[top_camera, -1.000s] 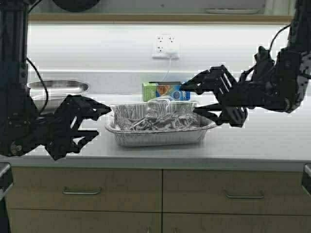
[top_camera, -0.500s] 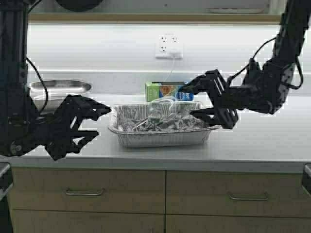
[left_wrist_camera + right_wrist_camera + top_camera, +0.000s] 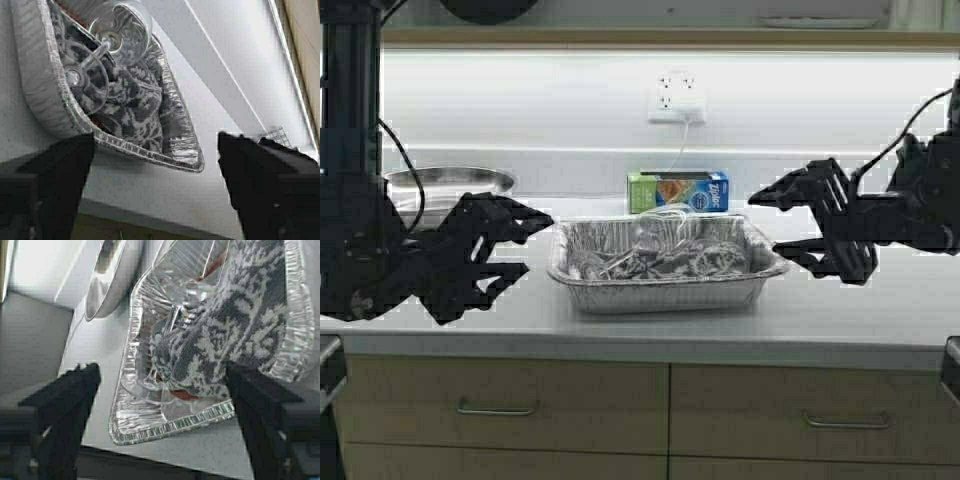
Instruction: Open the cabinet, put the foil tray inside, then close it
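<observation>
The foil tray [image 3: 660, 285] stands on the grey counter between my two grippers, holding a grey patterned cloth and clear glassware. My left gripper [image 3: 535, 243] is open and empty just off the tray's left end. In the left wrist view the left gripper [image 3: 156, 145] has its jaws wide apart, with the tray's end rim [image 3: 150, 152] between them, untouched. My right gripper [image 3: 765, 222] is open and empty just off the tray's right end. The right wrist view shows the right gripper [image 3: 162, 370] and the tray [image 3: 165, 427]. Of the cabinet only a tan lower edge [image 3: 620, 38] and dishes inside just above it show; its doors are out of view.
A round steel bowl [image 3: 445, 185] sits at the back left. A green and blue box [image 3: 678, 192] stands behind the tray below a wall outlet [image 3: 677, 100]. Tan drawers [image 3: 500, 395] with bar handles lie under the counter's front edge.
My right gripper has drawn back to the right, from over the tray's right end to beside it. The scene has shifted slightly right, so the robot has moved a little. The left arm has moved a little too.
</observation>
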